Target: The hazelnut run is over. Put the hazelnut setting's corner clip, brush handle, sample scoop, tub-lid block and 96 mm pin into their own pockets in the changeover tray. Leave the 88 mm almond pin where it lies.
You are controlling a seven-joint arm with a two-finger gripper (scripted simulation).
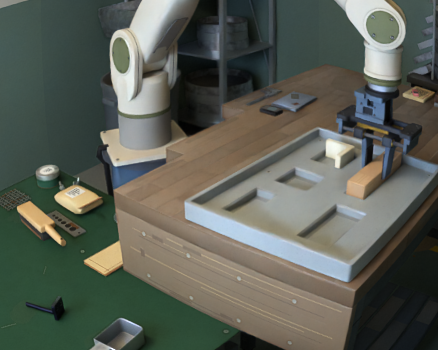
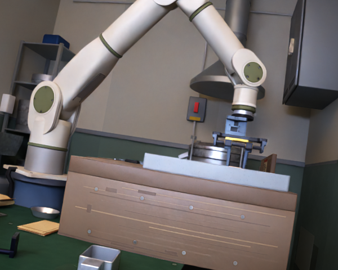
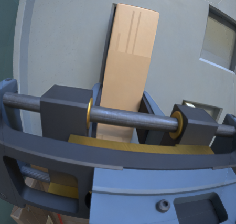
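A long tan wooden block, the brush handle (image 1: 372, 175) (image 3: 128, 66), rests along a slot at the right side of the grey changeover tray (image 1: 311, 197) (image 2: 216, 171), standing above the tray's surface. A cream corner clip (image 1: 339, 151) sits in the rear pocket just left of it. Three other pockets of the tray show nothing inside. My gripper (image 1: 379, 165) (image 2: 235, 164) (image 3: 120, 111) stands straight over the handle's rear half, closed on it and holding it.
Behind the tray, a grey plate (image 1: 294, 100), a small dark piece (image 1: 271, 110) and a thin tool lie on the wooden bench, with a square block (image 1: 419, 93) at the far right. A brush (image 1: 38, 221), yellow pad (image 1: 78, 198) and tin (image 1: 117, 334) lie on the green floor mat at left.
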